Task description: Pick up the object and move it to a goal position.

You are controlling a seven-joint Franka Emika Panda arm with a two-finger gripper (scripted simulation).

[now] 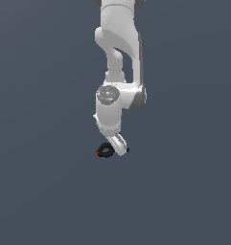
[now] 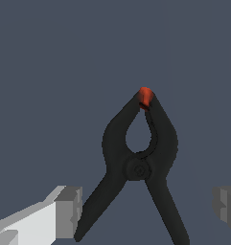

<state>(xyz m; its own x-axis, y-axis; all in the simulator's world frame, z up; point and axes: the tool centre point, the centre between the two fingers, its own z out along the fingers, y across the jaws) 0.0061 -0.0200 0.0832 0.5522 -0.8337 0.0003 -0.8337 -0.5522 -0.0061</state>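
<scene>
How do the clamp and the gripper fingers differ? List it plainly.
Colour: the clamp is black with a red tip; the gripper fingers are light grey and white.
Shape: the clamp has a looped head and two thin handles splaying apart; the fingers are blocky and square-ended.
Width: the clamp's handles fit between the fingers, which stand wide apart on either side, not touching it.
Shared: both appear low over the same plain grey-blue surface.

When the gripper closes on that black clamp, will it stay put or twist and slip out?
The clamp probably twists: its thin splayed handles taper, giving the open gripper fingers little flat surface. It looks stiff and likely light, so a push may spin it. Lying flat, it shouldn't roll.
</scene>
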